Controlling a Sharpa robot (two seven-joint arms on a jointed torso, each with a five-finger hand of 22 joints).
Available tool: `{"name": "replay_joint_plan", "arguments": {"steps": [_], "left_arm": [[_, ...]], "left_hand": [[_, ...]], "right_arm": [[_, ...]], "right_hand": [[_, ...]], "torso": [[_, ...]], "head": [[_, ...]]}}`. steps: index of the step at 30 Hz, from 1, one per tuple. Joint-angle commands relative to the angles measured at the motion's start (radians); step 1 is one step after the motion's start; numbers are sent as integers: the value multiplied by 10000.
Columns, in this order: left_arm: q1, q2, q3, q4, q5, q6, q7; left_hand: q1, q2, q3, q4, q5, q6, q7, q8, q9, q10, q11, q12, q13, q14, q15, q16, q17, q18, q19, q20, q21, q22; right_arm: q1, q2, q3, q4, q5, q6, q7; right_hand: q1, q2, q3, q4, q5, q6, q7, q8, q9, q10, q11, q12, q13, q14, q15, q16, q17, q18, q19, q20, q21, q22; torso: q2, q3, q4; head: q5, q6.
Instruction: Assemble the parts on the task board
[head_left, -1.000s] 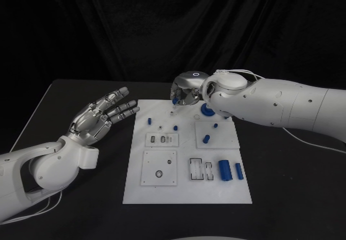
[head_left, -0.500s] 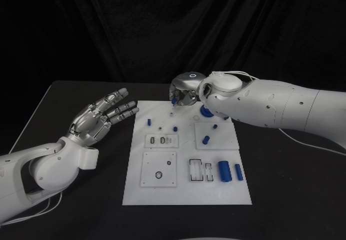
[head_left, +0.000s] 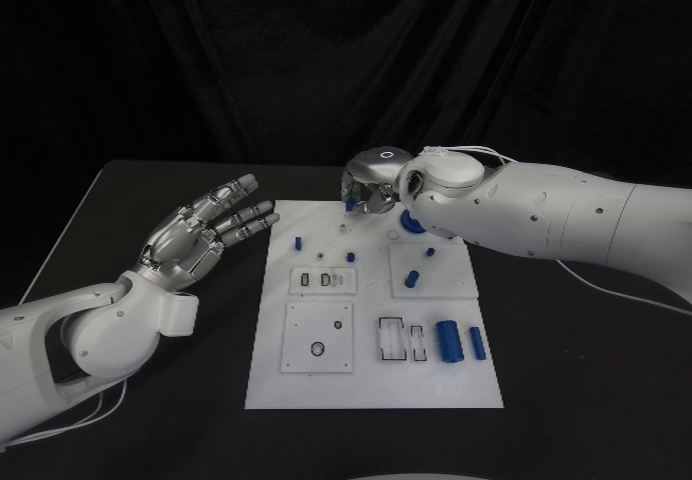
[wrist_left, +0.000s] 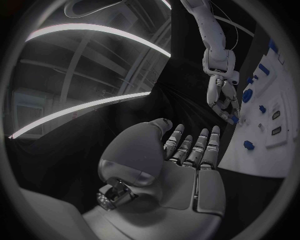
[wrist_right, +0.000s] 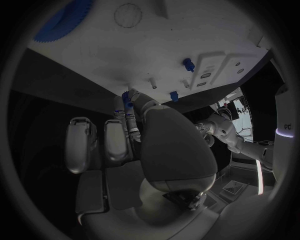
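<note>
Blue peg (head_left: 351, 204) pinched in the right hand (head_left: 369, 187) above the task board (head_left: 274, 385), seemingly for insertion; the left hand (head_left: 202, 232) hovers spread, holding nothing.

The task board (head_left: 375, 385) lies on the table (head_left: 173, 190). The right robot hand (head_left: 369, 188) hovers over the board's far edge, seemingly pinching a small part (head_left: 351, 204). The left robot hand (head_left: 202, 235) sits left of the board, off it. Two cylinders (head_left: 462, 342) lie at the board's near right.
</note>
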Motion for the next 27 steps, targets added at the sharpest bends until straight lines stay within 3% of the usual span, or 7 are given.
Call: {"name": "replay_joint_plan", "arguments": {"steps": [1,20,24,27], "left_arm": [[15,36,6,-30,36,212,1000],[10,105,7,-163,36,285,930],[9,119,7,-186,36,294,932],[9,124,7,-194,36,293,926]], "left_hand": [[-97,10,73,14,46,9,69,59,7,8,74,64,7,43,-3,52,17,-168,49,9,22,-8],[-113,21,105,8,42,-6,90,54,5,11,106,68,6,41,-2,59,17,-169,48,9,22,-10],[-119,25,116,6,42,-5,97,55,5,13,118,71,5,40,-2,61,17,-169,46,9,20,-11],[-119,25,116,6,42,-5,97,55,5,13,118,71,5,40,-2,61,17,-169,46,9,20,-11]], "right_arm": [[-52,23,12,-35,-115,-3,-185],[-136,166,17,-116,-115,4,-32],[-138,195,17,-125,-115,156,-115],[-139,225,17,-144,-115,398,-291]], "right_hand": [[-50,16,31,-42,17,-45,-9,165,1224,-11,68,-36,-15,-4,78,-38,-21,5,-25,42,-51,967],[-201,1,-1,43,-131,-104,-40,62,1257,-16,114,-193,-30,-57,126,-75,-93,23,-92,90,-118,927],[-393,-56,-76,172,-463,-292,-106,-114,1242,-148,207,-379,-57,-97,204,-86,-122,36,-153,151,-180,890],[-551,-173,-170,270,-605,-753,-150,-461,1152,-679,389,-697,-122,-208,353,-126,-252,81,-332,270,-348,753]], "torso": [[0,-2,0],[0,-2,-5],[2,-4,-3],[-1,-2,-4]], "head": [[1,-10],[10,-74],[8,-78],[1,-103]]}}
